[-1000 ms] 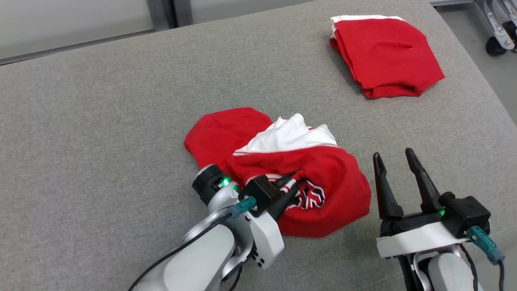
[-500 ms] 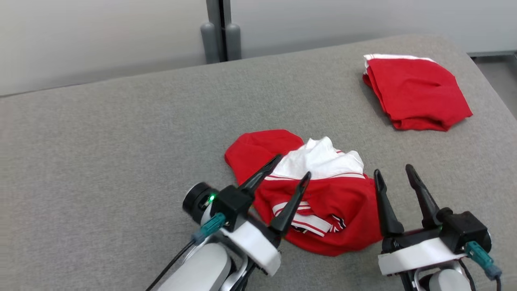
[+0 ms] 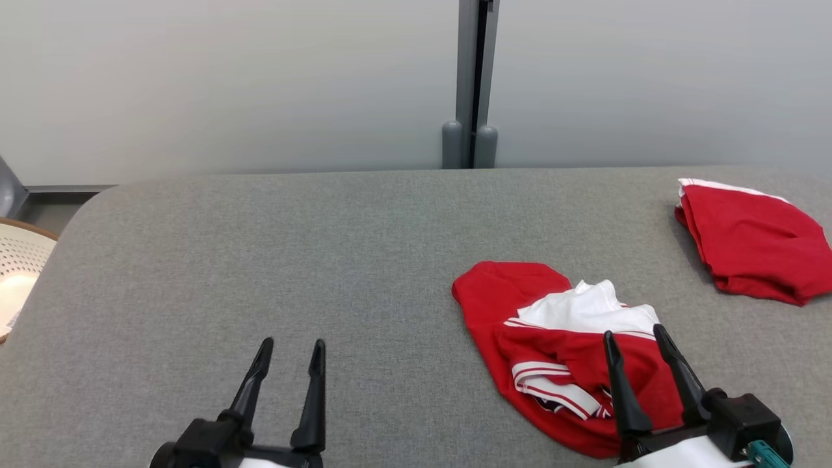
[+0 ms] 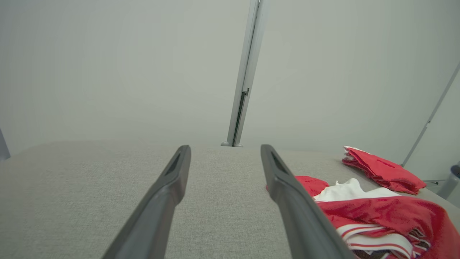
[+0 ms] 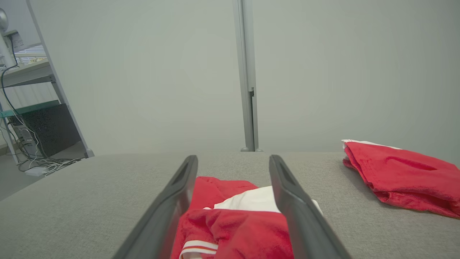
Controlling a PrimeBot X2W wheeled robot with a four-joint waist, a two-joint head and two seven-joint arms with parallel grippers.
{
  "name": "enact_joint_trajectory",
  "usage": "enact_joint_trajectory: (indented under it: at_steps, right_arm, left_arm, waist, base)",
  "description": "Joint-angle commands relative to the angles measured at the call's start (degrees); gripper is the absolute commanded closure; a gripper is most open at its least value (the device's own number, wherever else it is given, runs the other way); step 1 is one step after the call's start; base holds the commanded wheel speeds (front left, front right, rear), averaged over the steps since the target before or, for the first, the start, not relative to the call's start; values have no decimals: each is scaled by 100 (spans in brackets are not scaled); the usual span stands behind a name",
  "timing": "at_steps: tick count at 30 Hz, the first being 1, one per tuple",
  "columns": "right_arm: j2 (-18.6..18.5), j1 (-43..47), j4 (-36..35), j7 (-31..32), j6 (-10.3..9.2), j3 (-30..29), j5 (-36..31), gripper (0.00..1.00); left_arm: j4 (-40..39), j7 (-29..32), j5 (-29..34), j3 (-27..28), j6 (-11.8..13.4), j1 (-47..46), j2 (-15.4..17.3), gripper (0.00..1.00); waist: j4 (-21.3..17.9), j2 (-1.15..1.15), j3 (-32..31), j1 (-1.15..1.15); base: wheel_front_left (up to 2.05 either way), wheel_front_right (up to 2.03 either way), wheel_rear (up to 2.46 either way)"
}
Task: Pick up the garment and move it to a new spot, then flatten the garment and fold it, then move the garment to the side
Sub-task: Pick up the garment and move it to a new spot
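A crumpled red and white garment lies in a heap on the grey padded table, right of centre. It also lies at the lower right of the left wrist view, and in the right wrist view. My left gripper is open at the lower left, well clear of the cloth, nothing between its fingers. My right gripper is open too, hovering over the heap's near right part; the cloth shows between its fingers from the wrist camera. Whether they touch it I cannot tell.
A second red garment, folded, lies at the table's far right. A pale perforated basket stands off the table's left edge. A grey wall with a post rises behind the table. Shelving and cables stand far left.
My left gripper has let go of the garment, opened and pulled away to the left. The camera has tilted up and turned, shifting the whole picture. The right gripper stays open.
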Motion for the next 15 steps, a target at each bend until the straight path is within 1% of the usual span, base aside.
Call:
enact_joint_trajectory:
  at_steps: [1, 4, 8, 12, 15]
  right_arm:
    - [-15, 85, -27, -3, -11, -29, -15, 0]
    - [-6, 189, -15, -3, -11, -124, -38, 0]
    - [5, 298, 28, -3, -11, -204, -56, 0]
    - [13, 376, 59, -3, -11, -193, -65, 0]
    - [15, 379, 86, -3, -11, -169, -65, 0]
  left_arm:
    - [-59, 3, 102, 124, 10, 131, -20, 0]
    - [-182, 2, 443, 444, 40, 487, -59, 0]
    - [-262, 3, 795, 680, 2, 830, -87, 0]
    - [-288, 3, 905, 784, -57, 981, -109, 0]
    - [-295, 3, 855, 787, -15, 1015, -112, 0]
  waist:
    - [142, 0, -180, 0]
    - [147, 0, -262, 0]
    - [126, 0, -357, 0]
    - [120, 0, -410, 0]
    - [112, 0, -433, 0]
  base:
    - [0, 0, 0]
    - [0, 0, 0]
    - [0, 0, 0]
    - [0, 0, 0]
    - [0, 0, 0]
